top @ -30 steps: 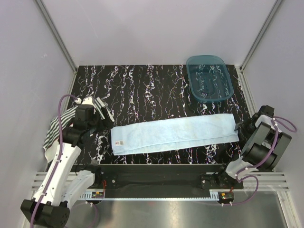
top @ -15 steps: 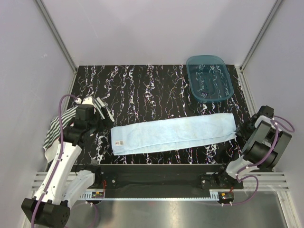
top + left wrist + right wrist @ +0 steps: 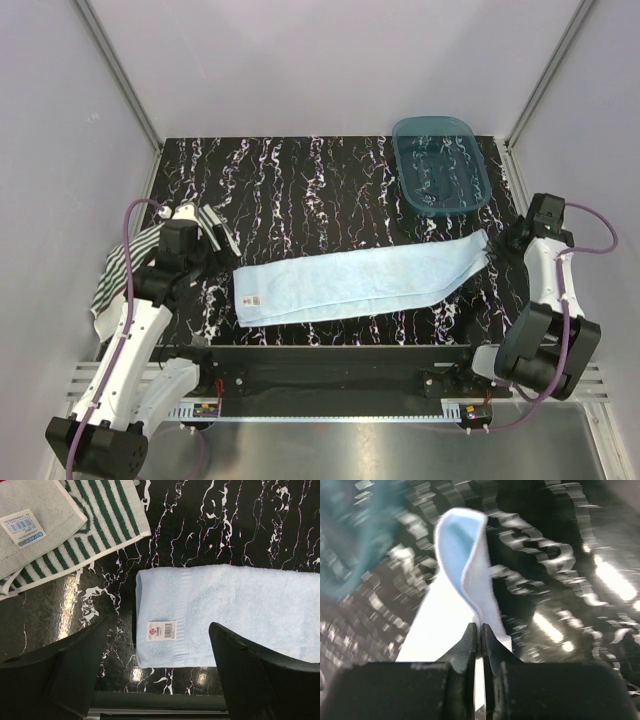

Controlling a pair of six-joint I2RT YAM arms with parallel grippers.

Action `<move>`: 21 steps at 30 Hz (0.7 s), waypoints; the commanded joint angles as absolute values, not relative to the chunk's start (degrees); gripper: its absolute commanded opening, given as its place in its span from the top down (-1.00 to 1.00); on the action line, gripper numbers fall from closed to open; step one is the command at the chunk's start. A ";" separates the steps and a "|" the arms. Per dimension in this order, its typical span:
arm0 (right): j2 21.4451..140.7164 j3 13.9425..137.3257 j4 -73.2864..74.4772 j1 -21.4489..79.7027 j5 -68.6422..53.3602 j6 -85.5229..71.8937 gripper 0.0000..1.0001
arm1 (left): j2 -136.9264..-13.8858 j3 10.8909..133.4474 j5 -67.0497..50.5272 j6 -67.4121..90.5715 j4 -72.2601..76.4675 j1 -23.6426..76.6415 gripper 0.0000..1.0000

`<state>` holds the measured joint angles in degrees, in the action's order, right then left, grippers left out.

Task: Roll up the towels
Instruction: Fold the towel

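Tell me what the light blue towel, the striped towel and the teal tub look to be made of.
The light blue towel: soft terry-like cloth, matte, with fuzzy pile and a flat woven band near its hem. The striped towel: similar cloth, matte, ribbed green-and-white weave, white edging. The teal tub: probably plastic, glossy and translucent; the marbled tabletop shows through.
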<state>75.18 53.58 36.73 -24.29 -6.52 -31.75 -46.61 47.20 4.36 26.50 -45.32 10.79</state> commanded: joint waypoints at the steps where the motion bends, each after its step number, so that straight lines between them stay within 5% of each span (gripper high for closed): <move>1: 70.76 57.65 40.17 -19.08 -6.24 -32.60 1.00 | -46.14 47.11 4.83 25.75 -42.71 10.55 -0.75; 21: 68.55 61.17 16.38 22.57 -16.62 -41.83 1.00 | -45.35 47.02 6.94 26.37 -43.15 10.55 -0.75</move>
<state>67.68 58.92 25.58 17.63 -15.90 -38.63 -46.41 47.20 5.21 26.55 -45.32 10.79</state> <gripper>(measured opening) 0.072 0.878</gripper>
